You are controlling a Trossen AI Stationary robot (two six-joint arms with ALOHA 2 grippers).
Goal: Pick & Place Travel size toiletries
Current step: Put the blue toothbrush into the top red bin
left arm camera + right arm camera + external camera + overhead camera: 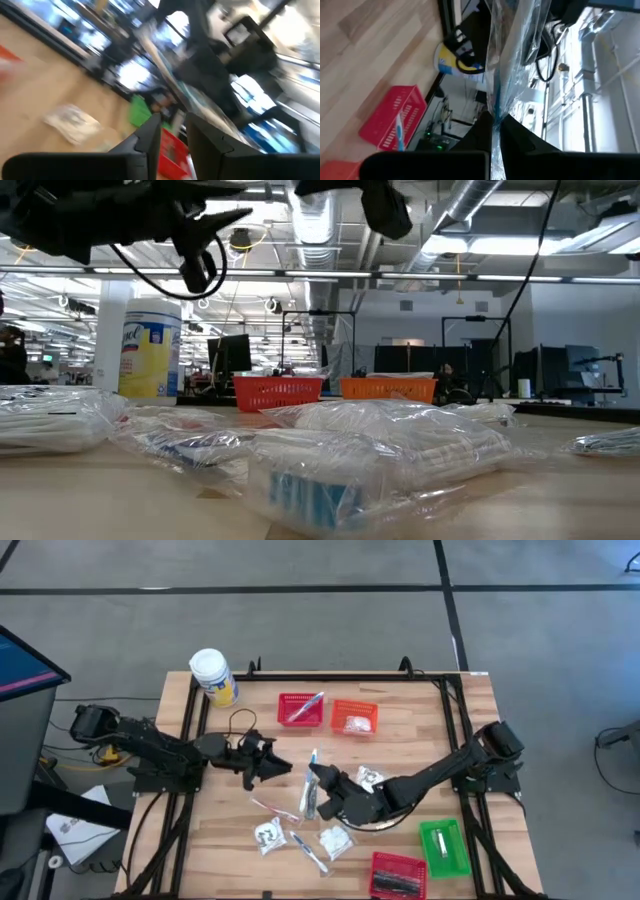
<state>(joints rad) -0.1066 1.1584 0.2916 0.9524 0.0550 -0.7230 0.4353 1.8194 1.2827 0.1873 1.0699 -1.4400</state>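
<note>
Mid-frame, the right gripper (318,783) pinches a clear-wrapped toothbrush packet (507,60) tight, lifted for carrying; next comes a handover, while the left gripper (283,766) waits, fingers slightly parted.

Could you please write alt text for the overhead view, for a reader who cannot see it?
Over a wooden table, the right pincer holds a clear-wrapped stick while the left pincer hovers close by. More packets lie nearby; baskets and a yellow jar stand around the edges.
</note>
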